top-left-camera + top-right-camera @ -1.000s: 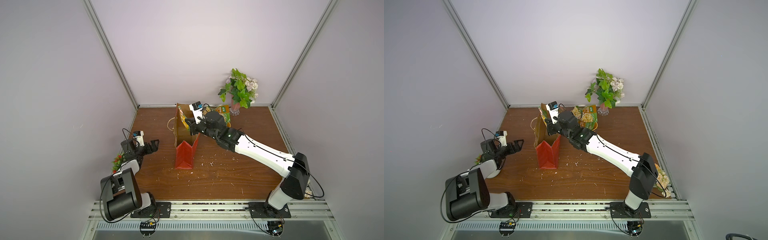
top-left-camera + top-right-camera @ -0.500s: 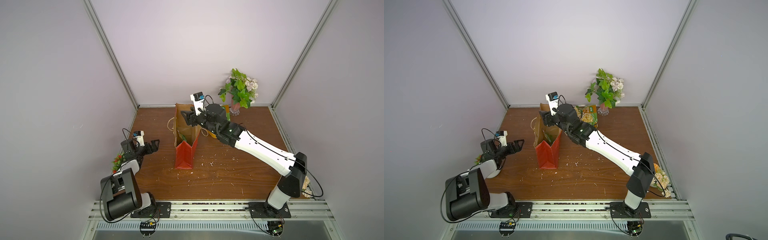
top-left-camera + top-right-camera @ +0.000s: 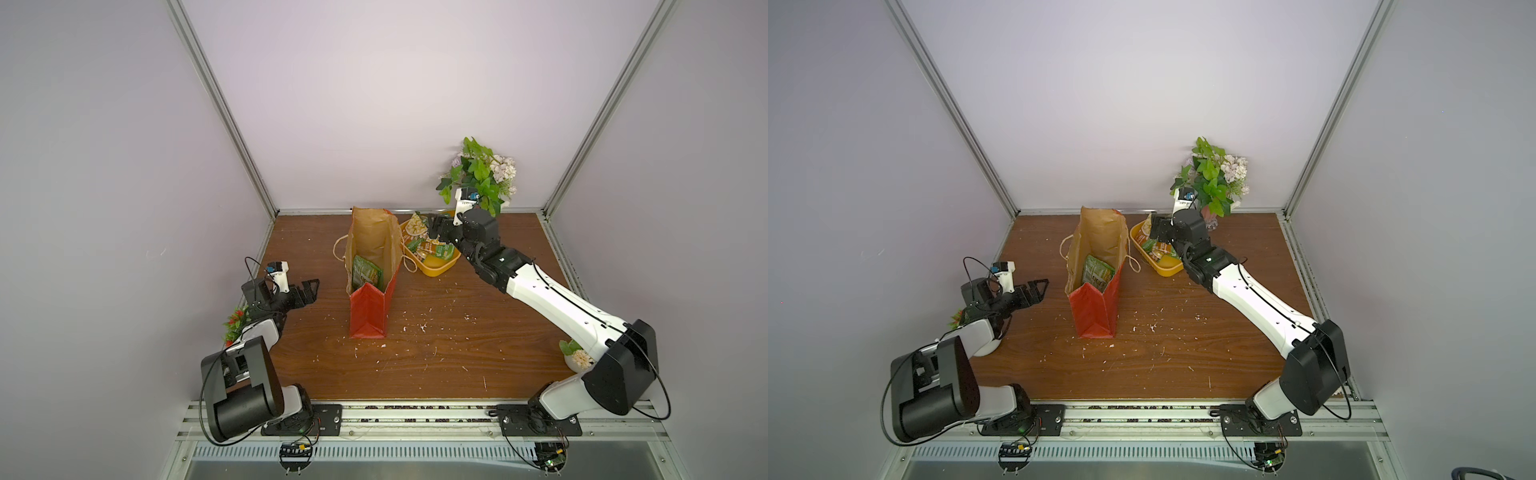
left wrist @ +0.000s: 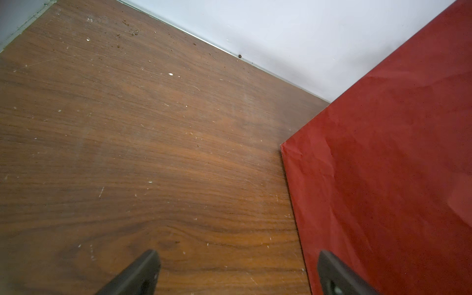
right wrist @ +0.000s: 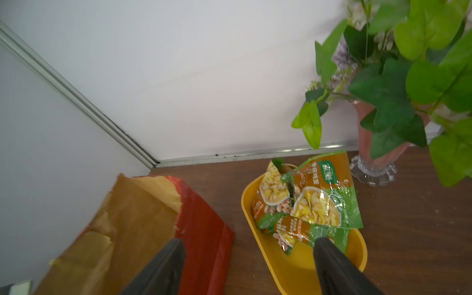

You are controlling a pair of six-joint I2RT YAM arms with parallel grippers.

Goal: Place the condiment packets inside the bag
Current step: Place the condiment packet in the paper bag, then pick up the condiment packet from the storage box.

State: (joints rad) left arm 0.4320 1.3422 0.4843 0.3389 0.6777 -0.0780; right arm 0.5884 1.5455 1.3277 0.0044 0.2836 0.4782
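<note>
Right gripper [image 5: 249, 245] spread wide, empty, at tray [image 5: 293, 270]; we judge it staged for remaining condiment packets [image 5: 314, 204]. One packet [image 3: 365, 272] in upright bag [image 3: 368, 307]. Left gripper [image 4: 237, 255] wide open, empty, parked beside bag.

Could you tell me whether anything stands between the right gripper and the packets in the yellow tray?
Nothing visible does. The open right gripper hangs over the packets, which lie uncovered on top in the tray. The bag stands beside the tray and the plant behind it, neither in the path.
</note>
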